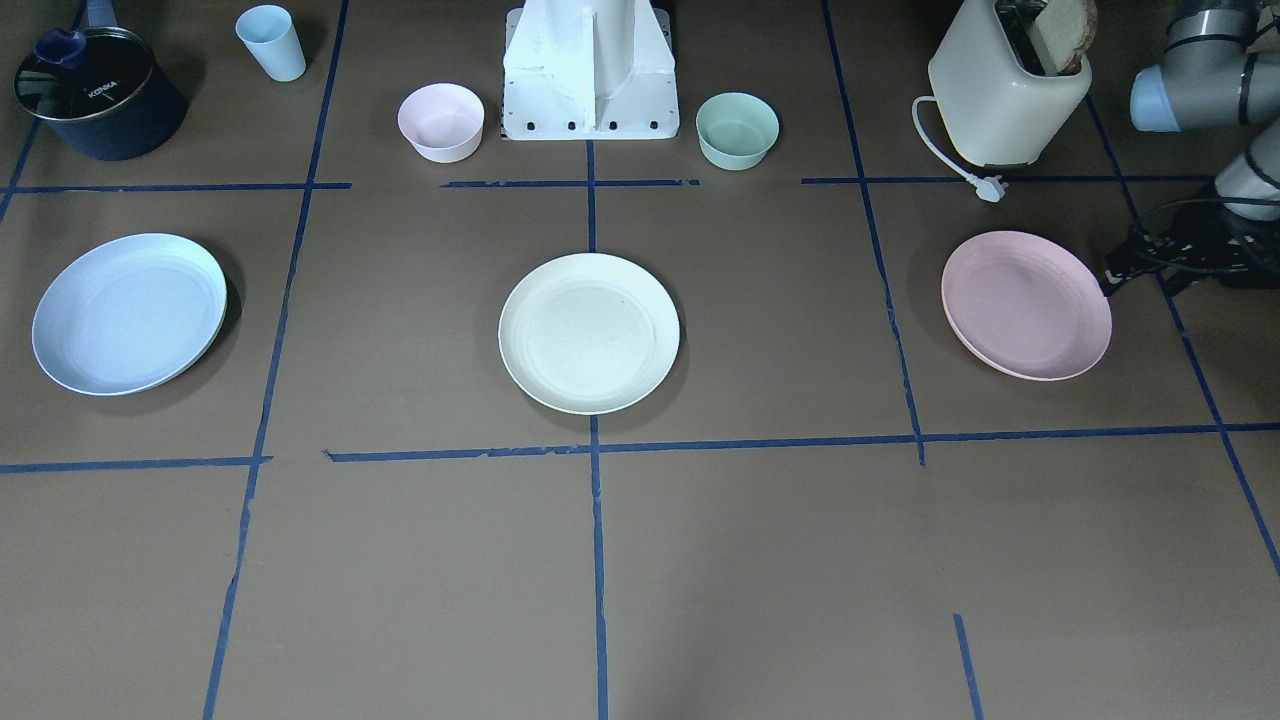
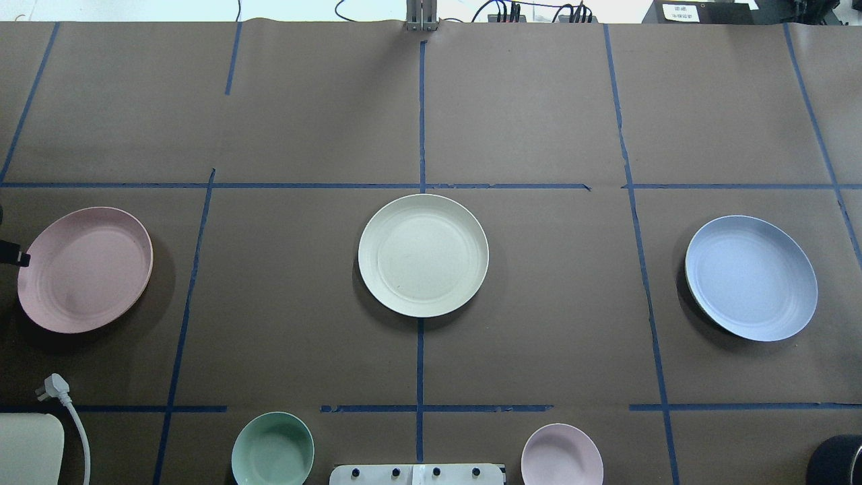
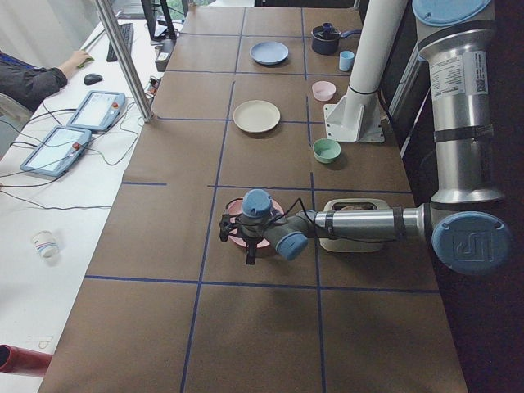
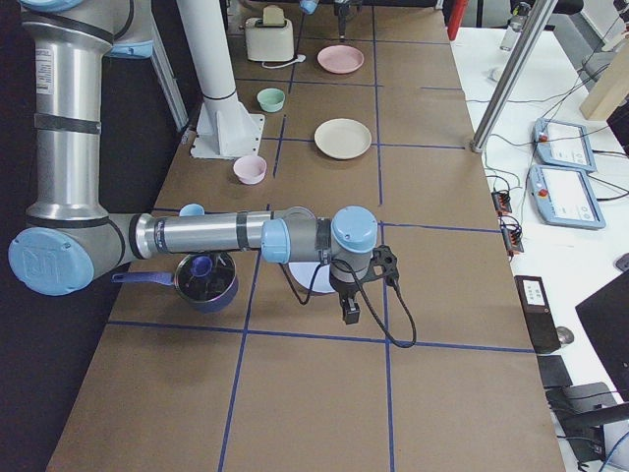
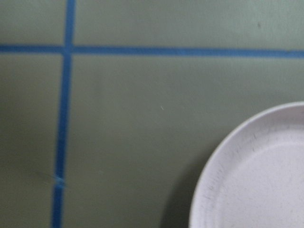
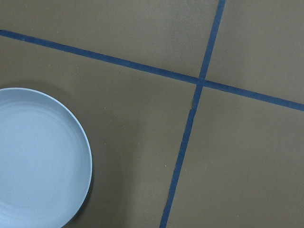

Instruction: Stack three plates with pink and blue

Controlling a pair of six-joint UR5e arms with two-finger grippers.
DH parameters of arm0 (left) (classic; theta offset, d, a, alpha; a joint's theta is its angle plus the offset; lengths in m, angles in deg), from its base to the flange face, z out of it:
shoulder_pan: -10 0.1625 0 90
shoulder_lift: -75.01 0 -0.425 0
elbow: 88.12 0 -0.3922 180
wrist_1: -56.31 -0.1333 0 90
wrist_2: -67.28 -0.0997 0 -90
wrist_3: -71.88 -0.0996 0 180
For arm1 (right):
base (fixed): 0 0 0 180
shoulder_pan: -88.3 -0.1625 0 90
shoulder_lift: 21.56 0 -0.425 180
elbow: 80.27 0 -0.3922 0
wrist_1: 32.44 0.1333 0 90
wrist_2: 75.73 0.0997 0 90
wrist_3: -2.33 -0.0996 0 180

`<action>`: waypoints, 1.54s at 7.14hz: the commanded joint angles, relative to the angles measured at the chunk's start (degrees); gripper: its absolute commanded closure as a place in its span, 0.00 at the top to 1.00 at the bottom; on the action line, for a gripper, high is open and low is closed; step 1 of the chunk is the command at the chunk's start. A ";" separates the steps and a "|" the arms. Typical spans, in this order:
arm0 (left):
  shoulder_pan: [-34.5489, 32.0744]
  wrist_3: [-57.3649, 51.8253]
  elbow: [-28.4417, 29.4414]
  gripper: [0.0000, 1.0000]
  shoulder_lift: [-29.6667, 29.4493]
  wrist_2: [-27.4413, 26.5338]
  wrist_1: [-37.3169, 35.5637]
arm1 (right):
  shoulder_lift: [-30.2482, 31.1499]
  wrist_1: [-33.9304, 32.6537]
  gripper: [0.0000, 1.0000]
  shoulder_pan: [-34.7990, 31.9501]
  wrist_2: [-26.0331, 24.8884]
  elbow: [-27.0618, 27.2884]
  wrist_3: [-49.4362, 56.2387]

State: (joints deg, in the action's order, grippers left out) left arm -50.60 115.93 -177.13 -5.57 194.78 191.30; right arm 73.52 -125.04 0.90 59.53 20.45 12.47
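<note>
Three plates lie apart in a row on the brown table. The cream plate [image 1: 589, 333] is in the middle, the pale pink plate [image 1: 1026, 305] on my left side and the light blue plate [image 1: 128, 313] on my right side. My left gripper [image 1: 1125, 265] hangs at the outer edge of the pink plate; it is open. The left wrist view shows only part of the pink plate's rim [image 5: 256, 175]. My right gripper [image 4: 350, 313] shows only in the exterior right view, beside the blue plate [image 6: 38, 156]; it is open.
Near my base [image 1: 590, 70] stand a pale pink bowl [image 1: 441, 122] and a mint bowl [image 1: 737, 130]. A cream toaster [image 1: 1005, 90] with a loose plug [image 1: 990, 188] is on my left. A light blue cup [image 1: 271, 42] and a dark pot [image 1: 98, 92] are on my right.
</note>
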 commanded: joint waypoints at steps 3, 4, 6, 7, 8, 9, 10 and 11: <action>2.68 1.40 0.68 0.02 -0.19 0.46 0.79 | 0.19 0.14 1.00 -0.04 -0.09 0.35 0.15; 2.60 1.40 0.59 0.00 -0.10 0.64 0.79 | 0.28 0.14 1.00 0.04 -0.09 0.36 0.15; 2.68 7.75 -3.16 0.00 -0.80 5.08 0.27 | 0.28 0.14 1.00 -0.04 0.00 0.44 0.15; 2.42 17.65 -5.10 0.00 -5.16 8.43 0.18 | 0.28 0.14 1.00 -0.04 0.00 0.44 0.23; 2.68 25.40 -6.08 0.00 -9.46 8.11 -0.08 | 0.28 0.14 1.00 -0.04 0.00 0.44 0.15; 3.29 31.92 -6.26 0.00 -15.07 7.94 -0.61 | 0.28 0.14 1.00 -0.04 0.00 0.44 0.15; 7.13 36.33 -6.35 0.00 -20.18 7.59 -2.09 | 0.28 0.14 1.00 -0.04 0.00 0.44 0.15; 11.86 40.21 -7.22 0.00 -24.49 2.80 -5.85 | 0.28 0.14 1.00 -0.04 -0.09 0.44 0.15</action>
State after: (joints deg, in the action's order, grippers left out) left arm -43.49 150.76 -183.59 -24.46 201.21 188.77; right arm 73.80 -124.90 0.85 59.51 20.90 12.62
